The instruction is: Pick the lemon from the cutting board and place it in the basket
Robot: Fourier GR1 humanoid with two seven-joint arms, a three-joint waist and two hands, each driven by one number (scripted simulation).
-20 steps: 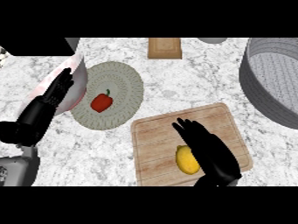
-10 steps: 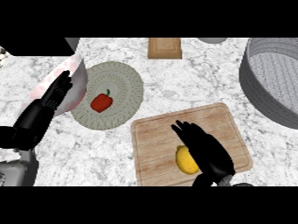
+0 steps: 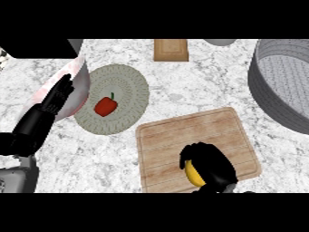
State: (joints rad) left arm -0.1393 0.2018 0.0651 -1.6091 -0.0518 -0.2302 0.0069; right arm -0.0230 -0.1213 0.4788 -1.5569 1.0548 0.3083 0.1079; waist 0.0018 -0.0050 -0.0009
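At the view's 9 o'clock the left hand (image 3: 50,108) stands as it did half a second ago: fingers straight and released, pointing toward 1 o'clock, lying against the pink-rimmed bowl (image 3: 78,84). Its grey forearm (image 3: 9,179) enters from 7 o'clock.

Just to the bowl's 3 o'clock side the round plate (image 3: 135,81) lies on the counter (image 3: 183,81), with the red pepper (image 3: 105,105) a little toward 8 o'clock from the plate's middle. None of these has moved. At 12 o'clock a small wooden block (image 3: 171,49) sits at the counter's far edge.

The board (image 3: 183,131) lies at 5 o'clock from the plate, close to it, unchanged.

The change is in the right hand (image 3: 210,163). Half a second ago its fingers were stretched out flat over the board, pointing toward 11 o'clock beside the lemon. They are now curled down and closed round the lemon (image 3: 194,176), and the hand sits lower in the view, near the board's 6 o'clock edge.

The lemon has shifted a little toward 6 o'clock on the board, near that 6 o'clock edge. Only a yellow strip of it shows, at the hand's 8 o'clock side; the rest is hidden under the black fingers. Whether it has left the board's surface cannot be told.

The grey basket (image 3: 277,108) stands at 3 o'clock, well apart from the hand and lemon, where it was.
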